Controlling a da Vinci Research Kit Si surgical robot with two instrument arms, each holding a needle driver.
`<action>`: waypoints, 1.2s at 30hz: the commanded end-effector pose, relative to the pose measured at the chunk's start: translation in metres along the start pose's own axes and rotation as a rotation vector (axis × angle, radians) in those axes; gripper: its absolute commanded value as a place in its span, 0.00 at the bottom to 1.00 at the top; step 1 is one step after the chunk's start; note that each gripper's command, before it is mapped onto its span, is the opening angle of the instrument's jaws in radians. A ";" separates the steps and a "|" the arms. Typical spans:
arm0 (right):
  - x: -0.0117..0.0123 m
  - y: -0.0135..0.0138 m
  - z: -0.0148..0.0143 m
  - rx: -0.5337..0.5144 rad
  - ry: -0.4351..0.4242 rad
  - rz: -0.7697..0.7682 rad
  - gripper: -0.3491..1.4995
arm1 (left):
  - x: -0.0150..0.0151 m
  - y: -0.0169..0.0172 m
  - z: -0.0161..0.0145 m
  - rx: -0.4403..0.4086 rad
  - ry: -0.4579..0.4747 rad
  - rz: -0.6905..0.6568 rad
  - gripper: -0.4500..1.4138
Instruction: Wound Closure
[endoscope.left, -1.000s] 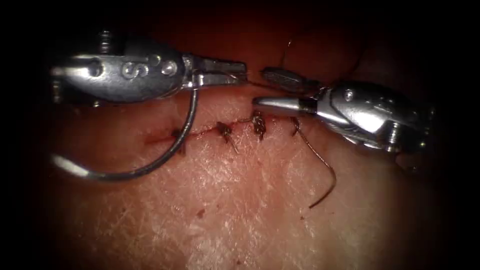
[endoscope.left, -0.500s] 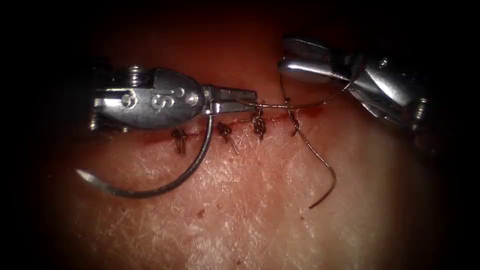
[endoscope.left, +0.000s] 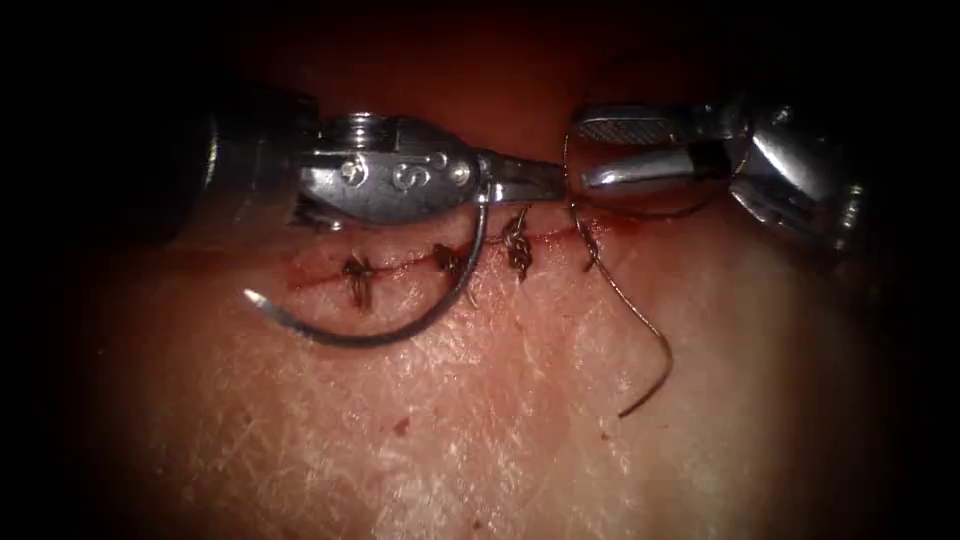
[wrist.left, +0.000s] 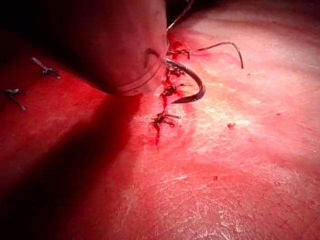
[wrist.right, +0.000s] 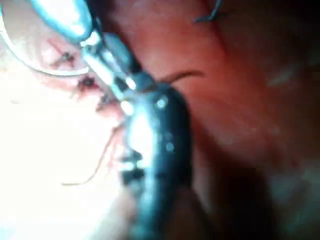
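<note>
The tissue (endoscope.left: 500, 400) has a cut (endoscope.left: 420, 262) running across, closed by three knots (endoscope.left: 517, 243). A further stitch (endoscope.left: 588, 240) at the cut's right end trails a thread tail (endoscope.left: 650, 340). My left tool (endoscope.left: 545, 183) is shut on the curved needle (endoscope.left: 380, 338) near its thread end. The needle is out of the tissue and arcs over the left part of the cut, with its tip (endoscope.left: 250, 297) free. My right tool (endoscope.left: 585, 150) is open, tip to tip with the left tool, and thread (endoscope.left: 572, 205) loops around its jaws. The needle (wrist.left: 195, 87) also shows beside the knots.
Red fluid (endoscope.left: 615, 225) lies along the right end of the cut. Two cut ends of thread (wrist.left: 45, 70) rest on the tissue away from the wound. The left tool's shaft (wrist.left: 125, 50) hangs just above the cut.
The left tool moved right along the cut, carrying the needle. The right tool rose off the tissue, then came level with the left tool's tip, thread now looping round it.
</note>
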 end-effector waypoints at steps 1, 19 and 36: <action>-0.0003 0.0002 0.0005 0.032 -0.014 0.000 0.18 | -0.0002 -0.0002 0.0011 -0.001 0.001 -0.001 0.00; 0.0001 -0.0051 0.0023 0.360 -0.509 -0.108 0.45 | -0.0007 0.0001 0.0019 -0.038 -0.017 0.010 0.00; -0.0079 -0.0090 0.0051 0.523 -0.935 -0.170 0.50 | 0.0007 0.0029 0.0015 -0.063 -0.033 0.021 0.00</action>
